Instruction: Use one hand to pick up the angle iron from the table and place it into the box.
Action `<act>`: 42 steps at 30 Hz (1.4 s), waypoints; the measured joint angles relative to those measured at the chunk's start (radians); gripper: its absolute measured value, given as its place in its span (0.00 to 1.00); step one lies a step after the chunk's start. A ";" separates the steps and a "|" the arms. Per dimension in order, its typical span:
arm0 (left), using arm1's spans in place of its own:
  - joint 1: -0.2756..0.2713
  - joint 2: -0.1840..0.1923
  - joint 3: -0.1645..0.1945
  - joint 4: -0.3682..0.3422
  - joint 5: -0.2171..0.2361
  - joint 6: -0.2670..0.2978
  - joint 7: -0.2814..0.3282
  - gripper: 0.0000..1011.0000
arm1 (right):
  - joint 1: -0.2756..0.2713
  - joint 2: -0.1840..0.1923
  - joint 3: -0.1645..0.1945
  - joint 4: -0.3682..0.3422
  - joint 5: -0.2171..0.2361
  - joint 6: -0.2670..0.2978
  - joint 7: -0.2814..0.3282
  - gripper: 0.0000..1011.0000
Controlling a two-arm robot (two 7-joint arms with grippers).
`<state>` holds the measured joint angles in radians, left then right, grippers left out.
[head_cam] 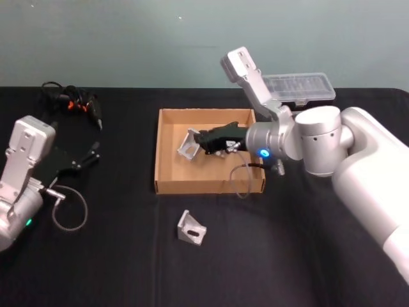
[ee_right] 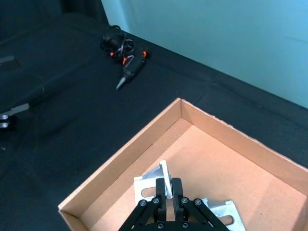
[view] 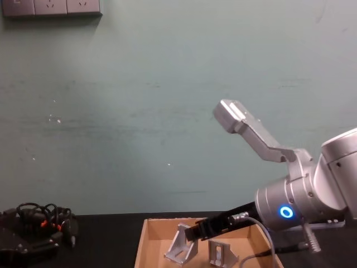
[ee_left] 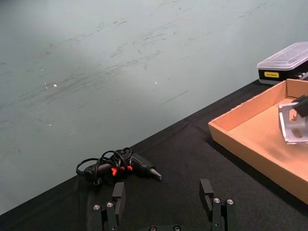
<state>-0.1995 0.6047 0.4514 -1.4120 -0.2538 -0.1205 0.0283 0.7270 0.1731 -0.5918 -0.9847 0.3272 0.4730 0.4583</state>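
Tan cardboard for the box (head_cam: 157, 153), taken as the landmark on the black table (head_cam: 115, 268). Over its floor, toward its left wall: right gripper (head_cam: 203, 141), narrowed to a thin slit and clamped on the upright flange of a silver angle iron (head_cam: 188, 144). Cannot tell whether that piece is touching the cardboard or hanging just above it. Just beside it, more toward the box's right side and lying free on the floor: a second angle iron (ee_right: 222, 211). In front of the box, near its front wall but out on the table: a third angle iron (head_cam: 191, 228), untouched. Well to the left of the box: left gripper (head_cam: 82, 160), parked, spread wide, holding nothing. Behind the box's right rear corner: a black organiser case (head_cam: 300, 88) with a clear lid.

Judged as late in this carry: piece off the table and within the walls. Left to do: letting go and pulling clear. After that, probably fetching the piece in front of the box.
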 joint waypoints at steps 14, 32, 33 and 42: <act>0.000 0.000 0.000 0.000 0.000 0.000 0.000 1.00 | 0.033 -0.038 0.000 0.077 -0.017 0.000 0.011 0.09; 0.000 0.000 0.000 0.000 0.000 0.000 0.000 1.00 | 0.030 -0.034 0.000 0.069 -0.014 0.001 0.010 0.51; 0.000 0.000 0.000 0.000 0.000 0.000 0.000 1.00 | 0.030 -0.034 0.000 0.069 -0.013 0.001 0.010 0.53; 0.000 0.000 0.000 0.000 0.000 0.000 0.000 1.00 | 0.029 -0.034 0.000 0.068 -0.013 0.001 0.010 0.82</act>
<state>-0.1995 0.6047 0.4514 -1.4120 -0.2539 -0.1205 0.0283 0.7564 0.1394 -0.5913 -0.9166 0.3145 0.4741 0.4678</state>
